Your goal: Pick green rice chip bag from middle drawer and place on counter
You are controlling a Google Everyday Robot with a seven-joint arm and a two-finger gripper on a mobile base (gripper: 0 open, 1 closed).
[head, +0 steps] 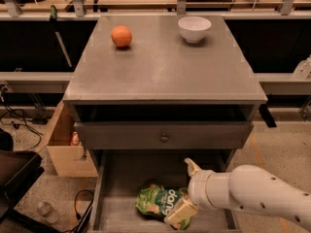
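The green rice chip bag [158, 201] lies flat on the plank floor of the pulled-out middle drawer [124, 178], near its front, with the white "dang" lettering facing up. My gripper [180, 192] reaches into the drawer from the right on a white arm. It is open: the lower finger [181, 211] lies over the bag's right edge, and the upper finger [191, 167] points up, away from the bag. The counter [165, 67] is the grey cabinet top above the drawers.
An orange [121, 36] and a white bowl [194, 28] sit at the back of the counter. A closed drawer panel with a round knob [164, 137] hangs just above the open drawer. A cardboard box [63, 144] and cables lie on the floor to the left.
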